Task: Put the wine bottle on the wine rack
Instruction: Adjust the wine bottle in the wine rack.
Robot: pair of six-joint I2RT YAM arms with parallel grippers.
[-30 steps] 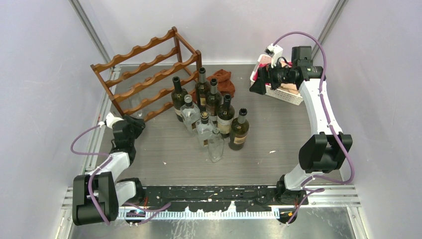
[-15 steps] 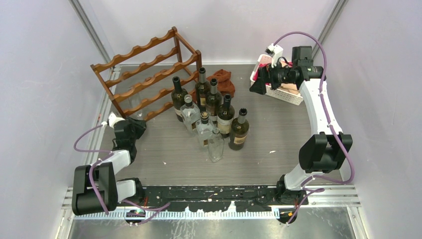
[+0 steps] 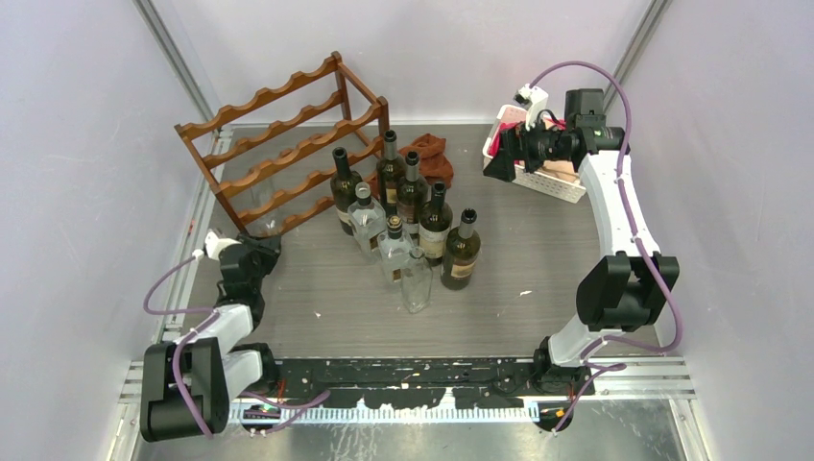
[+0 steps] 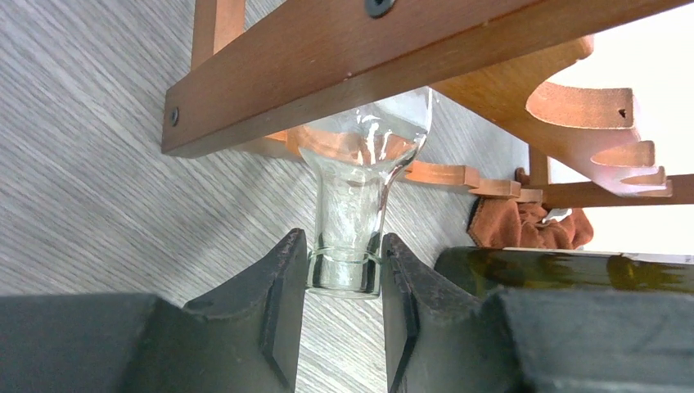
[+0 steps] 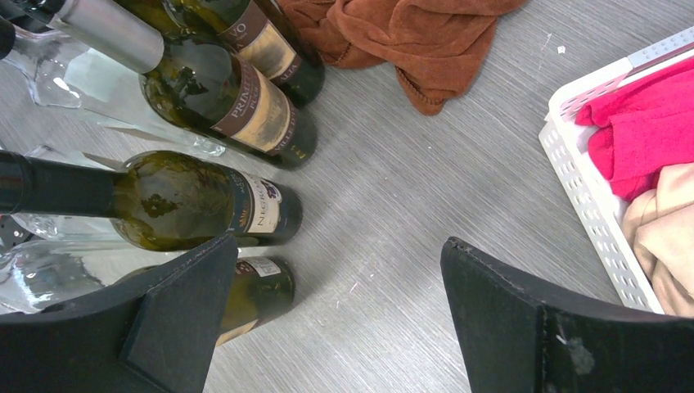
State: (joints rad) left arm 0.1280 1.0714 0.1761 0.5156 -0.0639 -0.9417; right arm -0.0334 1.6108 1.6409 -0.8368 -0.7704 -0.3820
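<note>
The dark reddish-brown wine rack [image 3: 288,144] stands at the back left; its lower rails show in the left wrist view [image 4: 368,57]. A clear glass bottle [image 4: 360,188] lies in the rack's lowest tier [image 3: 257,200], neck pointing at me. My left gripper [image 3: 257,248] sits low on the table just in front of it. Its fingers [image 4: 282,286] flank only the bottle's mouth, parted about the lip's width, with no gap on either side. My right gripper [image 3: 497,165] is wide open and empty [image 5: 340,262], high beside the white basket.
Several upright bottles [image 3: 403,221], dark green and clear, cluster mid-table right of the rack [image 5: 205,205]. A brown cloth [image 3: 432,158] lies behind them. A white plastic basket [image 3: 552,182] with pink and cream cloths sits back right [image 5: 589,196].
My left gripper has barely moved and is still at the rack, while the clear bottle stays on the lowest tier. The right arm has hardly moved.
</note>
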